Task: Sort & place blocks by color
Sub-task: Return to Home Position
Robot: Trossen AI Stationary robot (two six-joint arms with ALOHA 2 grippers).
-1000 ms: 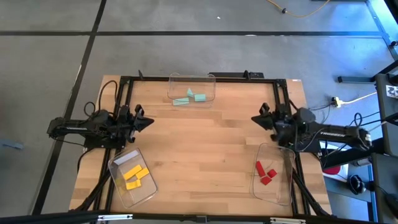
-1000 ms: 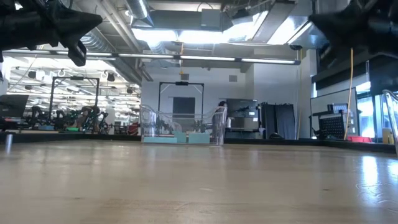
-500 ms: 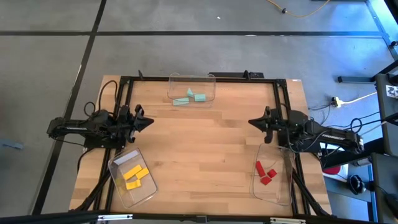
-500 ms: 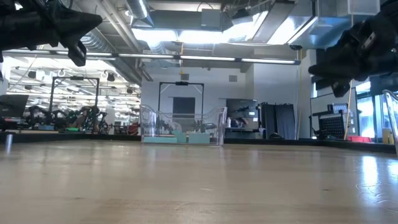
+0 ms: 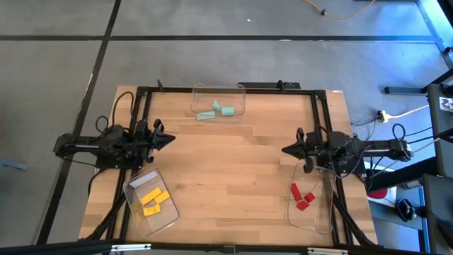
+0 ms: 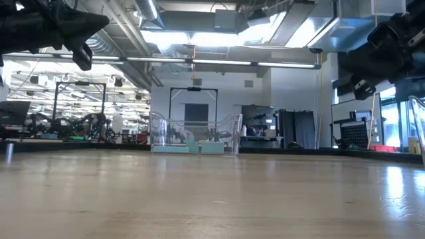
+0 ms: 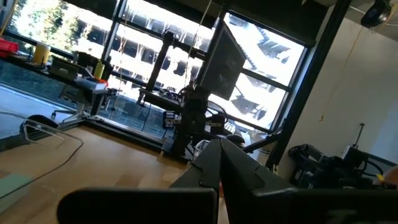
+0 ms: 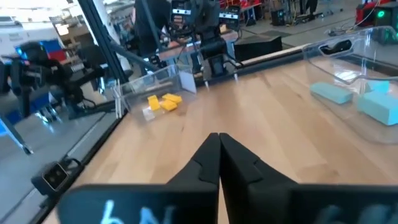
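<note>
At the wooden table (image 5: 233, 170), seen from above, where do the two arms stand? — DESK

One at each side, both pointing inward across the boards. The left gripper (image 5: 172, 139) hangs at the left edge and the right gripper (image 5: 284, 150) at the right edge, well apart, with bare wood between them. — CAMERA

And the fingers? — DESK

Pressed together on both, with nothing between them. The left wrist view shows the left gripper (image 7: 219, 144) as one dark point with only a seam down the middle. The right wrist view shows the right gripper (image 8: 218, 137) meeting in the same way. — CAMERA

Where are the blocks? — DESK

All in clear bins, one colour to each. The mint-green blocks (image 5: 216, 110) lie in the far centre bin (image 5: 219, 86), against the table's far edge. The yellow blocks (image 5: 154, 200) lie in the near left bin (image 5: 141, 221), which sits askew just in front of the left arm. The red blocks (image 5: 303, 196) lie in the near right bin (image 5: 320, 212), whose far end is close under the right arm. — CAMERA

Anything from table height? — DESK

Both arms hang high, the left (image 6: 66, 26) at one upper corner, the right (image 6: 378, 53) at the other. The far centre bin (image 6: 196, 136) stands across the wood with mint-green blocks (image 6: 199, 147) on its floor. Past the right gripper's tip, the yellow blocks (image 8: 163, 101) and the mint-green blocks (image 8: 336, 93) both show. — CAMERA
</note>
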